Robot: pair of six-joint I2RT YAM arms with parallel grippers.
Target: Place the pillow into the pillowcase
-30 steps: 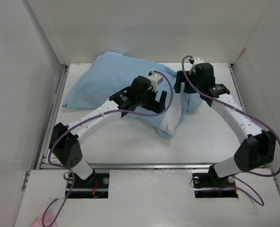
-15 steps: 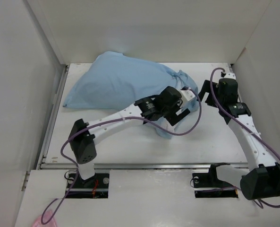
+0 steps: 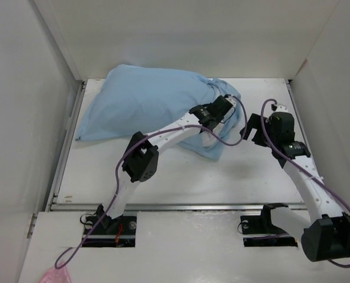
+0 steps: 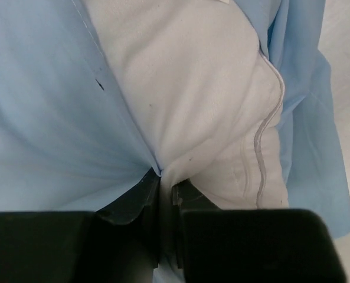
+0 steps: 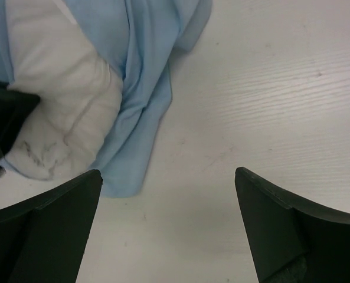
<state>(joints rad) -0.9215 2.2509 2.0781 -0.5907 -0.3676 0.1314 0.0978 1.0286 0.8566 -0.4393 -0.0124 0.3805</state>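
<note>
The light blue pillowcase (image 3: 145,106) lies at the back left, bulging with the pillow inside. At its open right end the white pillow (image 4: 192,100) sticks out past the blue hem (image 4: 104,88). My left gripper (image 3: 218,112) reaches to that mouth. Its jaws (image 4: 166,186) are shut on a fold of white pillow cloth, and the pillowcase hem runs into the same pinch. My right gripper (image 3: 252,127) hovers open over bare table to the right of the opening. Its view shows the pillow end (image 5: 62,118) and a loose blue flap (image 5: 142,118) at the left, with nothing between its jaws (image 5: 167,174).
White walls close in the table (image 3: 251,171) at the back and on both sides. A purple cable loops beside each wrist. A pink scrap (image 3: 54,275) lies on the near ledge at the bottom left.
My left arm has stretched farther back and right to the pillowcase mouth, and its jaws have closed on cloth. The right gripper has drawn away to the right, still open. The pillowcase bulk shifted slightly.
</note>
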